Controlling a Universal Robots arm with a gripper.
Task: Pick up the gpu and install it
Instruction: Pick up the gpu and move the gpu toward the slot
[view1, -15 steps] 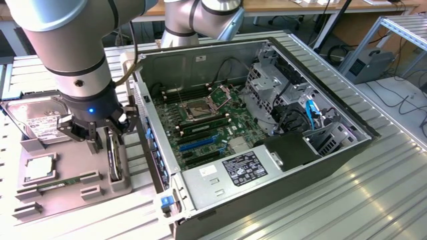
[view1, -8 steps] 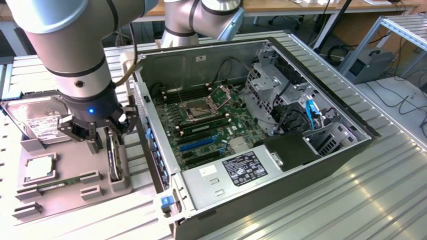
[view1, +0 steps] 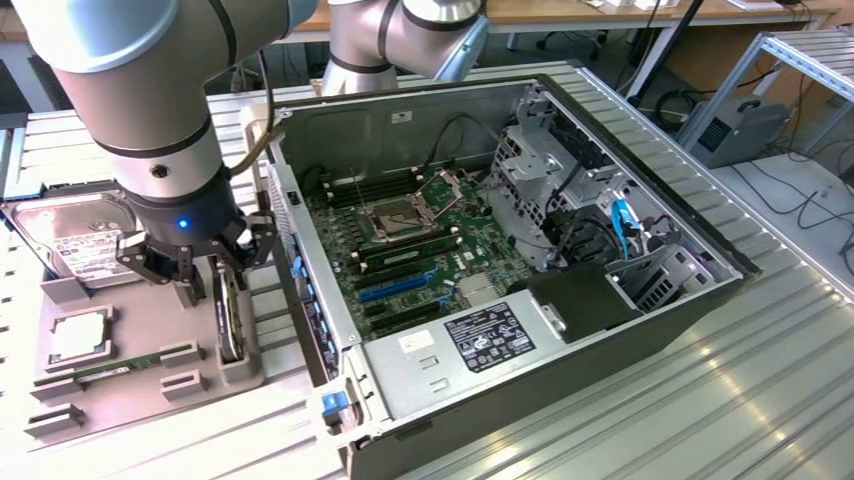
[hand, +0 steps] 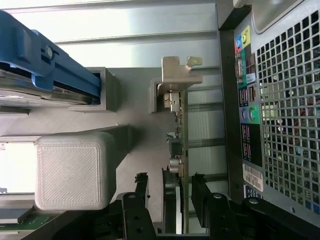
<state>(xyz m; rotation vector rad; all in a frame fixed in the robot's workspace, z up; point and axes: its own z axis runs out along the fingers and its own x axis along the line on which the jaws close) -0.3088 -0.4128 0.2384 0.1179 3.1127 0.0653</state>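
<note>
The gpu (view1: 235, 322) stands on its edge in a slot of the grey holder tray (view1: 134, 395), at the exterior view's left, beside the open computer case (view1: 534, 250). My gripper (view1: 223, 278) is lowered over the card's upper end. In the wrist view the gpu (hand: 180, 131) shows edge-on, with its silvery end bracket (hand: 178, 75) at the far end. My gripper (hand: 170, 192) is open, one finger on each side of the card, with a gap between each finger (hand: 141, 192) and the card.
A hard drive (view1: 78, 238) with a white label, a square processor (view1: 80, 335) and a green memory stick (view1: 114, 368) also lie on the tray. The case's perforated rear panel (hand: 285, 105) stands close beside the card. A blue-railed drive (hand: 50, 75) and a grey block (hand: 72, 170) flank the other side.
</note>
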